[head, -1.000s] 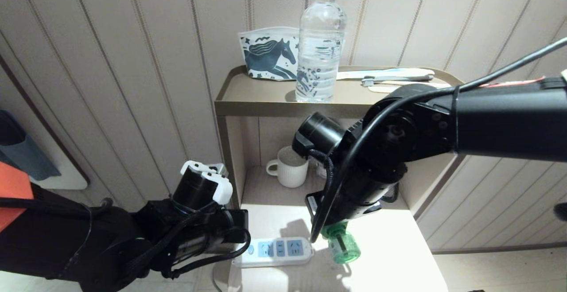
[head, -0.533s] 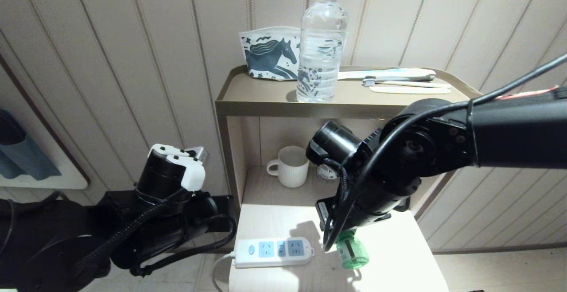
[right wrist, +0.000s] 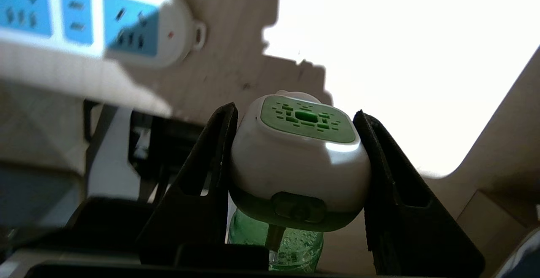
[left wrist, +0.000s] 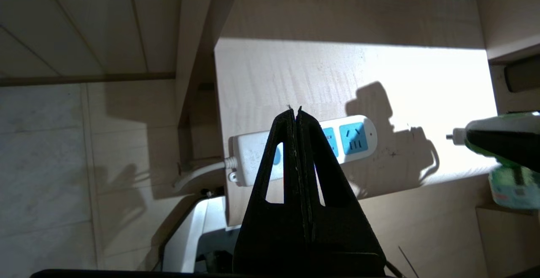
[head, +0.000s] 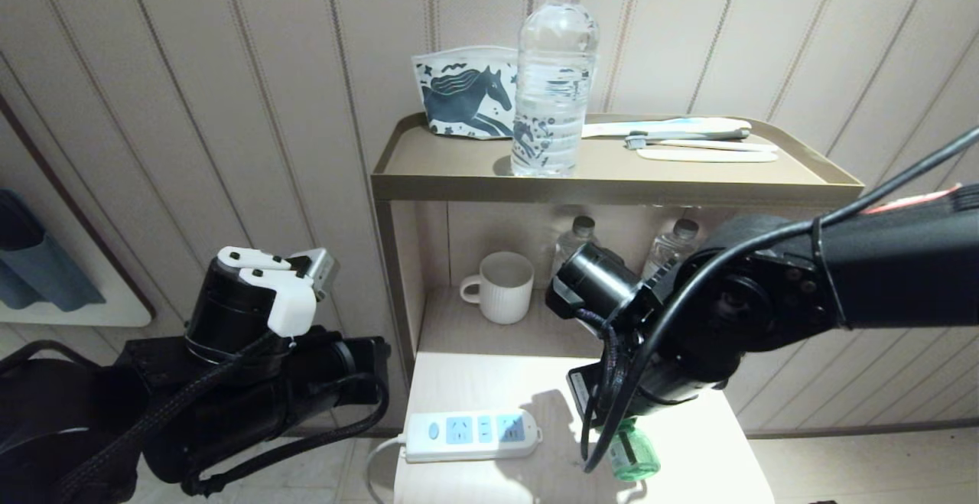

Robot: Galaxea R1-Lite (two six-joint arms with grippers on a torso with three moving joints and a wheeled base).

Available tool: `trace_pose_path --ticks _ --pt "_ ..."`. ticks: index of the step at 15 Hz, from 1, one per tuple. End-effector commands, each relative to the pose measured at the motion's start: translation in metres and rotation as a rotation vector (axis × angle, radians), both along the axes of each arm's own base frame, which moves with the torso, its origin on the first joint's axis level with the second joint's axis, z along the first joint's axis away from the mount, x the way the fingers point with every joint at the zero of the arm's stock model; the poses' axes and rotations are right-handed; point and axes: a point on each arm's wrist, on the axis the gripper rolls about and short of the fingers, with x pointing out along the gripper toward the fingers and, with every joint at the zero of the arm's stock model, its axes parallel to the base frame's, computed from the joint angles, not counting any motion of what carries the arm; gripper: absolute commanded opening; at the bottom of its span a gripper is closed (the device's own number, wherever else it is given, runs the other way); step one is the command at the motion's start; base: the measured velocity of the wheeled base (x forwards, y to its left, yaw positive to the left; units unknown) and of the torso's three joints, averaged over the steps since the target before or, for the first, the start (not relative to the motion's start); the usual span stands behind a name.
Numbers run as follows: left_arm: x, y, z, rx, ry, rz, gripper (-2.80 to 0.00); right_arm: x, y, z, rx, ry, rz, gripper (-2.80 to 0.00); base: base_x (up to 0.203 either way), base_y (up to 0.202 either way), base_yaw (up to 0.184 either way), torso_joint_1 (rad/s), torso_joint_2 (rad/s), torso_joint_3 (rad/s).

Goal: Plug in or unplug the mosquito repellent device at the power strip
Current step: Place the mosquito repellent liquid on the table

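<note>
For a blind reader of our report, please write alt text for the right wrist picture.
The right gripper holds a small white-and-green plug-in mosquito repellent device between its two black fingers, the translucent green bottle below its head. Beyond it, apart from the device, a white power strip with light-blue sockets lies on a pale wooden surface.

Green device (right wrist: 299, 160) unplugged (strip (head: 471, 435) nearby).

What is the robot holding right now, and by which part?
The right gripper holds the mosquito repellent device by the two sides of its white-and-green head. The left gripper is shut on nothing.
</note>
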Motion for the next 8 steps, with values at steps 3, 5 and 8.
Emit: trace_pose_path --ticks 3,5,8 --pt "-0.022 0.019 0.016 -0.048 -0.051 0.005 -2.8 -0.006 0.006 -0.019 0.046 -0.377 -0.058 -2.8 0.0 0.0 0.0 0.0 0.0 0.0" --pt "-0.026 0.023 0.018 -0.056 -0.059 0.006 -2.8 -0.013 0.006 -0.018 0.038 -0.475 -0.058 -2.8 0.0 0.0 0.0 0.0 0.0 0.0" --pt "-0.036 0.03 0.016 -0.064 -0.063 0.007 -2.8 -0.021 0.003 -0.034 0.019 -0.701 -0.103 -2.8 0.0 0.0 0.0 0.0 0.0 0.0"
